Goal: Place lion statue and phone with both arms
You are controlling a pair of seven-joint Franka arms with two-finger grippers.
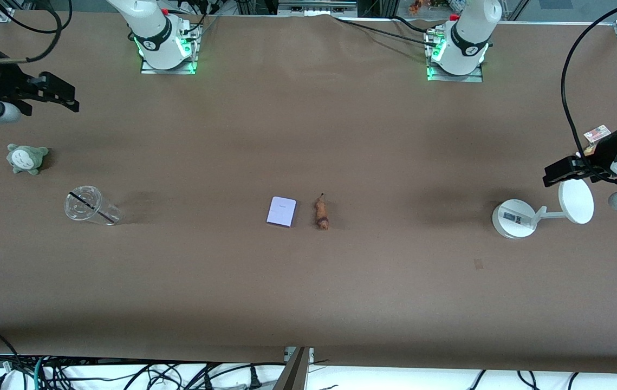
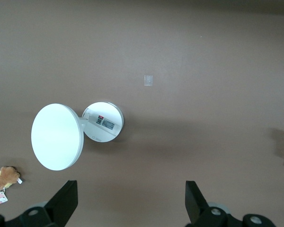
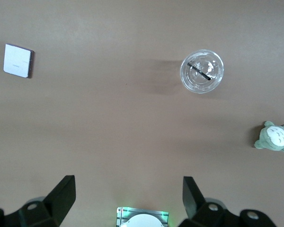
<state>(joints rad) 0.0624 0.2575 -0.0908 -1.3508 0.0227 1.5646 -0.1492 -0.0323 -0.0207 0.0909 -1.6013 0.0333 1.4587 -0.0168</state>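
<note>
Brown worktop [image 1: 308,281]: phone [image 1: 281,211] beside lion statue [image 1: 322,213] at centre. Left claw [image 1: 563,172] and right claw [image 1: 62,95] released, empty; I'd descend straight, pinching narrow sides.

My flat lavender-white rectangular phone [image 1: 281,211] lies just beside the tiny orange-brown lion statue [image 1: 322,213] on the brown table [image 1: 308,281].

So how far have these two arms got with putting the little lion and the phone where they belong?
Nothing looks done yet. The lion statue and the phone lie side by side, apart, mid-table, untouched. Nothing is in hand: the left gripper hangs open above the white stand, and the right gripper hangs open at its own end, near the grey-green plush and clear cup. Reaching, grasping and placing both remain.
</note>
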